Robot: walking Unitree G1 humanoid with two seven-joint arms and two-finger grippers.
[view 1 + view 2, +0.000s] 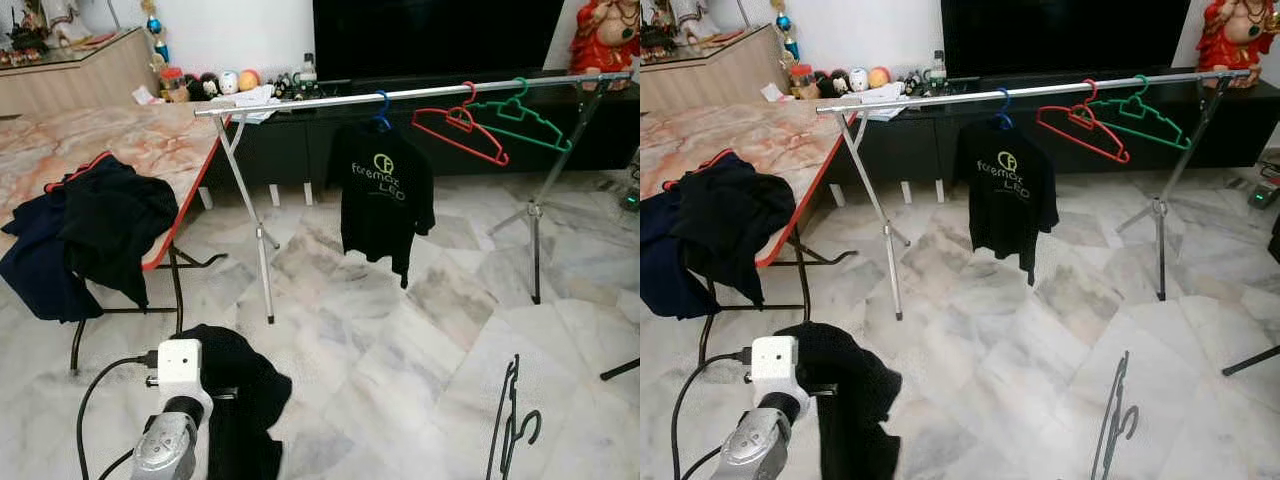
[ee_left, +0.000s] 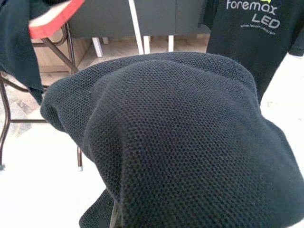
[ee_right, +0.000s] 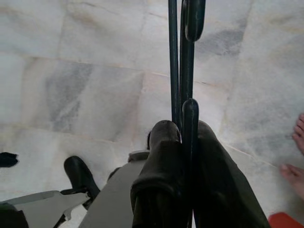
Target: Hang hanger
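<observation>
Room: marble floor (image 1: 400, 350), dark TV cabinet behind, a folding surface (image 1: 150, 140) on the robot's left with dark clothes (image 1: 90, 235) heaped on it.
Rail: silver drying rail (image 1: 300, 101) crosses ahead and above, well apart from both arms.
On rail: black T-shirt (image 1: 383, 195), red hanger (image 1: 460, 130), green hanger (image 1: 520, 118).
Right gripper (image 3: 183, 130): fingers closed on a dark hanger (image 1: 512, 425), its long axis upright, low on the robot's right.
Left gripper (image 2: 114, 218): fingers closed on a black garment (image 1: 240, 400).
Nearer arm: left, by my reckoning; the rail lies up and forward of it.
Writing: T-shirt reads "foremax LED".
</observation>
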